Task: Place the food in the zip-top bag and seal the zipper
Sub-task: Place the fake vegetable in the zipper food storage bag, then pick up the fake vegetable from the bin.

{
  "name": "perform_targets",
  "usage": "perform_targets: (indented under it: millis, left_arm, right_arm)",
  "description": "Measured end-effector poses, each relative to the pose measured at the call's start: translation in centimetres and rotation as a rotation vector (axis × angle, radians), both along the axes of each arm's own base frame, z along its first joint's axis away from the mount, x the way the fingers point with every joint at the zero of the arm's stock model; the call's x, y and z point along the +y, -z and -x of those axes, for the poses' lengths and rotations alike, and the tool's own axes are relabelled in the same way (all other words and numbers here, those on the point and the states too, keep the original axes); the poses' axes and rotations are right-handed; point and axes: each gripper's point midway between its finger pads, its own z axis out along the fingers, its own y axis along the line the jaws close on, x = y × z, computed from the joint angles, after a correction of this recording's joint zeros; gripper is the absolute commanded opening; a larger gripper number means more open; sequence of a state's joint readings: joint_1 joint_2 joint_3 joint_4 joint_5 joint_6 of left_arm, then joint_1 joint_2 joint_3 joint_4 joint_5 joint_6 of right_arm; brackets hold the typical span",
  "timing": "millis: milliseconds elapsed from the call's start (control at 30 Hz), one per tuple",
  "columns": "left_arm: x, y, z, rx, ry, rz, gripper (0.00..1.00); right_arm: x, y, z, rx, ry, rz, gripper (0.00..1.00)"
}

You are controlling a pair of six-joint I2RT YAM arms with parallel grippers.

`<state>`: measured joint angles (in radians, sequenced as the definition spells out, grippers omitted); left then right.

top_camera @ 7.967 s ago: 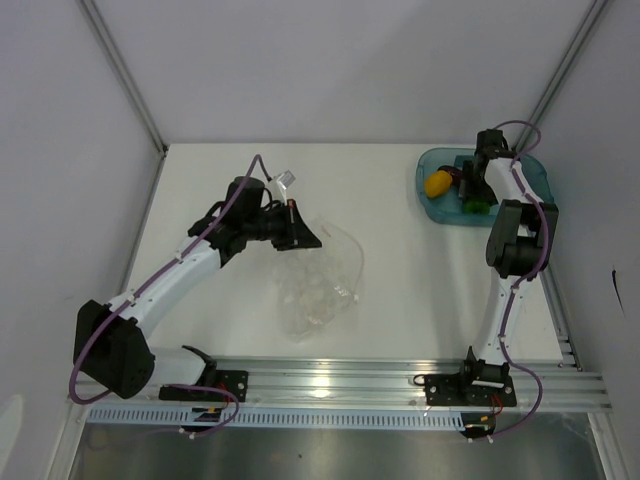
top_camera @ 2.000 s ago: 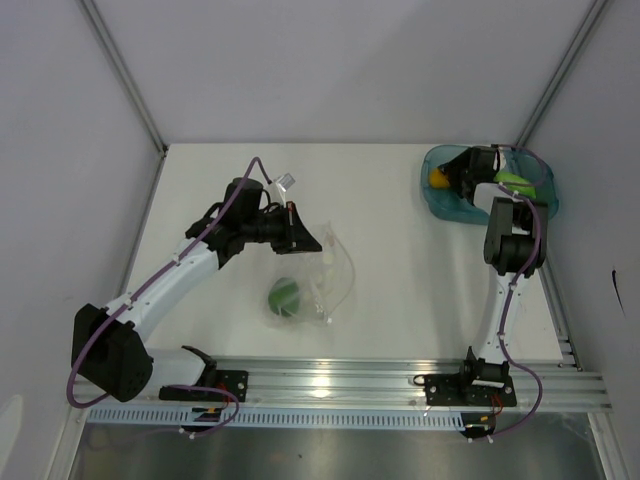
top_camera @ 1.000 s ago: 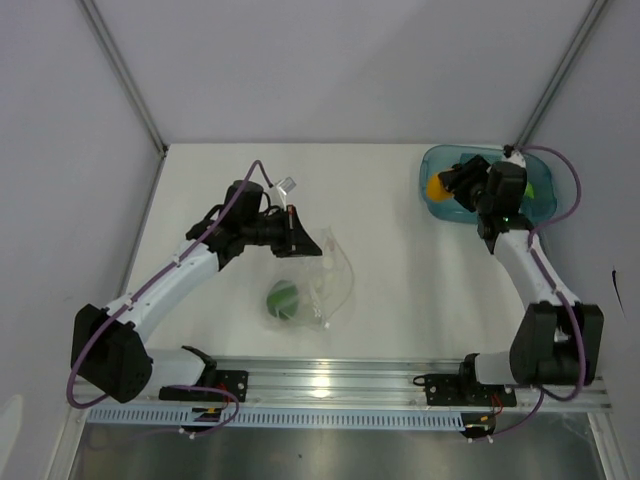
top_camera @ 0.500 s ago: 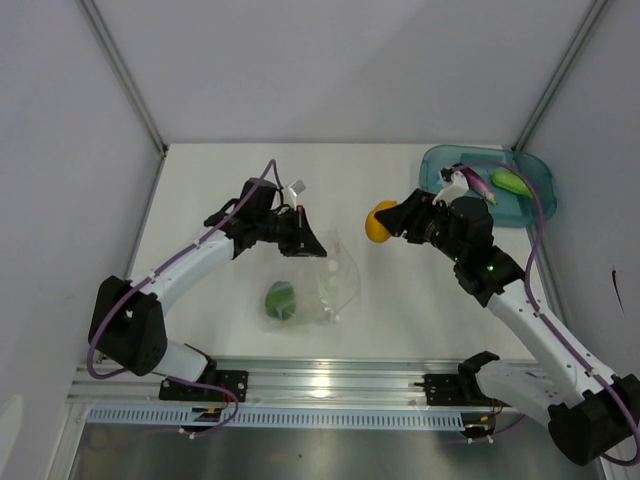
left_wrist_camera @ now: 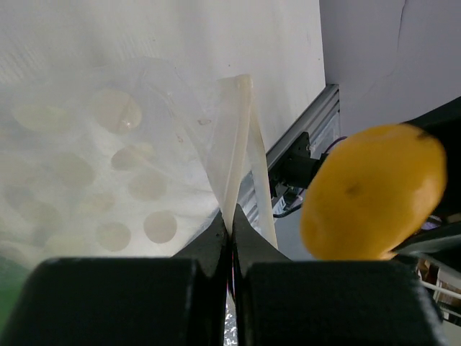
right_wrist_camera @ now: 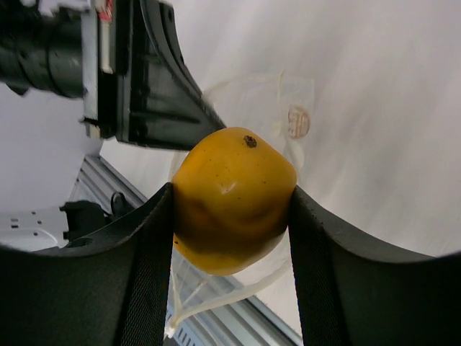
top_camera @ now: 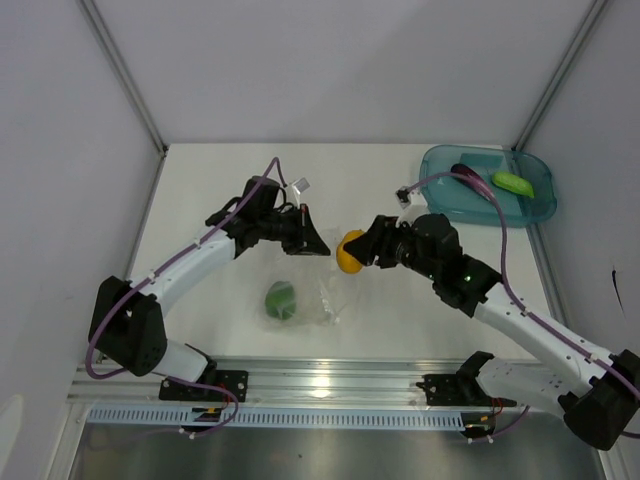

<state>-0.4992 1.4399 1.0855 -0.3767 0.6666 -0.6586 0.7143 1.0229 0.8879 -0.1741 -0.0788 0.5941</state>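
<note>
The clear zip-top bag (top_camera: pixel 320 288) lies on the white table with the dark-green pepper (top_camera: pixel 281 299) inside it. My left gripper (top_camera: pixel 316 245) is shut on the bag's zipper edge (left_wrist_camera: pixel 234 155) and holds the mouth up. My right gripper (top_camera: pixel 352 251) is shut on the orange-yellow fruit (top_camera: pixel 350 251), right at the bag's mouth; the fruit also shows in the right wrist view (right_wrist_camera: pixel 232 198) and in the left wrist view (left_wrist_camera: pixel 371 191). The purple eggplant (top_camera: pixel 467 173) and the light-green piece (top_camera: pixel 511 183) lie in the teal tray (top_camera: pixel 440 193).
The teal tray stands at the back right corner. An aluminium rail (top_camera: pixel 340 378) runs along the table's near edge. Grey walls close in the left, back and right sides.
My right arm has swung from the tray toward the left with the orange-yellow fruit, reaching the bag's mouth. My left gripper keeps its hold on the bag edge.
</note>
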Motion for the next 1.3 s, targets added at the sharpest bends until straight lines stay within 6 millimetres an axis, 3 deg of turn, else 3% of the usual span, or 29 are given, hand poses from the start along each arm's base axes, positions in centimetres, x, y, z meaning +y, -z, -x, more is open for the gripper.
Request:
perform_targets:
  millis: [100,200,233,333,367,667,833,967,1100,1200,1300]
  left_arm:
    - [-0.1,-0.4,-0.1,-0.005,-0.002,0.005,0.01]
    - [-0.2,-0.9,-0.3,-0.016,-0.002,0.012,0.01]
    - [-0.2,-1.0,-0.4,-0.02,-0.002,0.014,0.01]
    - [-0.3,-1.4,-0.5,-0.027,-0.002,0.019,0.01]
    - [-0.3,-1.5,-0.6,-0.029,-0.002,0.02,0.01]
    - [-0.4,-1.7,-0.6,-0.032,0.0,0.023,0.01]
    - [-0.3,-1.9,-0.5,-0.038,0.0,0.026,0.01]
    - [-0.3,-2.4,-0.3,-0.048,-0.002,0.035,0.01]
    - [-0.1,-2.5,0.2,-0.05,-0.006,0.048,0.01]
    - [0.0,-2.4,0.7,-0.046,-0.003,0.056,0.0]
    - [0.1,-2.1,1.3,-0.036,0.005,0.057,0.01]
  right_arm:
    - [1.2,1.7,1.6,0.023,-0.041,0.033,0.09]
    - [2.1,3.1,3.1,0.038,-0.061,0.078,0.25]
    - [2.4,3.4,3.7,0.04,-0.068,0.094,0.48]
    - [2.7,3.9,4.6,0.039,-0.069,0.121,0.88]
    - [2.7,4.0,4.7,0.041,-0.064,0.126,0.97]
    - [0.0,5.7,2.0,0.066,0.065,0.213,0.99]
    - [-3.9,3.2,-2.3,0.055,0.204,0.195,1.0]
    - [-8.6,-0.7,-6.5,0.007,0.351,0.138,0.99]
    - [-15.2,-3.9,-11.5,-0.022,0.528,0.095,0.99]
    - [-19.6,-4.1,-15.0,-0.022,0.619,0.071,0.99]
    - [-24.1,-1.5,-18.5,0.045,0.705,0.071,0.99]
